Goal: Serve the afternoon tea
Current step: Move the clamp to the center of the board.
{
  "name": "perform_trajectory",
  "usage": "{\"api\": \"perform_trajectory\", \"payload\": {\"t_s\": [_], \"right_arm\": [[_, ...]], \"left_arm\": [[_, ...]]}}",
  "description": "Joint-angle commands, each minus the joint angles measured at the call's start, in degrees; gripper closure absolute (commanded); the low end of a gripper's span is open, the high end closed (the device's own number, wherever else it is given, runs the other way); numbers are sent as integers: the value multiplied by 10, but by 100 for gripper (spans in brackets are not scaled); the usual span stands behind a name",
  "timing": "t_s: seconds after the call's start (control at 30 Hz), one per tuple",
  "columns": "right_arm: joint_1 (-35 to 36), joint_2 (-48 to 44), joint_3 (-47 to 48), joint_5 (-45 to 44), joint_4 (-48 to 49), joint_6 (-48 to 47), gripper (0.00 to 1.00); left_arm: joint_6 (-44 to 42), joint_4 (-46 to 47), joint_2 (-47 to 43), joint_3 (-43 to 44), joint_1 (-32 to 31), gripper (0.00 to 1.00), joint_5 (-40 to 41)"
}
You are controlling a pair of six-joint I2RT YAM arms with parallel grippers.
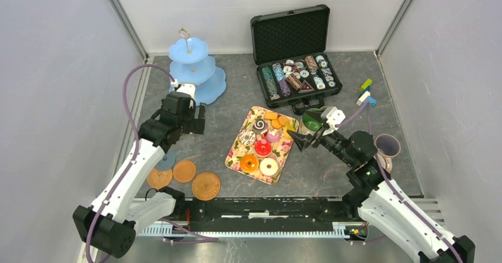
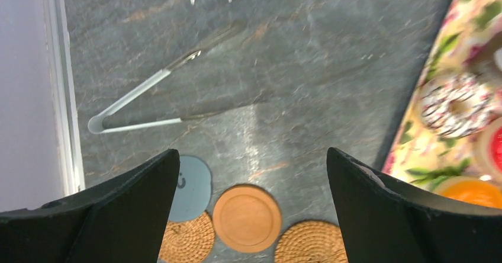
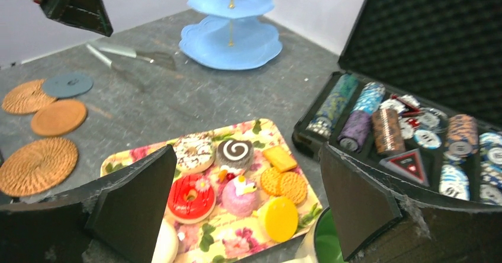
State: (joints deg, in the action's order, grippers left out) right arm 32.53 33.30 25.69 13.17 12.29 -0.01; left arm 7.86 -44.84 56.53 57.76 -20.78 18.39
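Donuts [image 3: 190, 196], a swirl cake [image 3: 235, 151] and biscuits [image 3: 286, 185] lie packed close on the flowered tray [image 3: 139, 154] at the middle of the bench [image 1: 331, 168]. None is on the blue tiered stand [image 1: 190, 67] at the far left corner. A green-lined mug [image 1: 312, 121] stands just beside the tray toward the right edge, and a lilac mug [image 1: 386, 146] is close to that edge. The woven coasters [image 1: 206, 185] lie at the near edge on the left.

My right pincer [image 3: 247, 150] hangs spread wide by the tray's right side, holding nothing. My left pincer [image 2: 251, 153], equally spread and empty, hovers over bare bench between the tongs [image 2: 139, 106] and the coasters.

I judge the crowding the main hazard: wide jaws dropping on one cake may shove its neighbours off the tray. The green-lined mug sits so near my right wrist that a careless swing could tip it.
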Motion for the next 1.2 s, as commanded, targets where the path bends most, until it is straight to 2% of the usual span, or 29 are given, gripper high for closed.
{"api": "perform_trajectory", "payload": {"t_s": [0.0, 0.1, 0.2, 0.37, 0.5, 0.73, 0.83, 0.9, 1.17], "right_arm": [[1, -6, -37, 55, 65, 18, 2], [1, -17, -52, 61, 75, 15, 2], [1, -28, -63, 55, 80, 17, 2], [22, -49, -81, 32, 87, 11, 2], [45, -65, -90, -3, 77, 5, 2], [63, -95, -102, -40, 67, 5, 2], [66, -103, -110, -40, 72, 5, 2], [67, -107, -113, -41, 75, 5, 2], [67, -111, -111, -35, 64, 5, 2]], "left_arm": [[-86, 55, 14, -66, -4, 0, 22], [-126, 93, 13, -110, -5, 0, 25], [-143, 109, 43, -116, -4, 0, 25], [-164, 107, 149, -78, -4, 0, 45], [-167, 83, 246, -38, -4, 18, 52], [-193, 72, 341, -1, -4, 18, 103], [-206, 70, 366, 1, -4, 21, 121], [-212, 73, 383, 4, -4, 25, 131], [-224, 71, 440, 33, -4, 53, 119]]}}
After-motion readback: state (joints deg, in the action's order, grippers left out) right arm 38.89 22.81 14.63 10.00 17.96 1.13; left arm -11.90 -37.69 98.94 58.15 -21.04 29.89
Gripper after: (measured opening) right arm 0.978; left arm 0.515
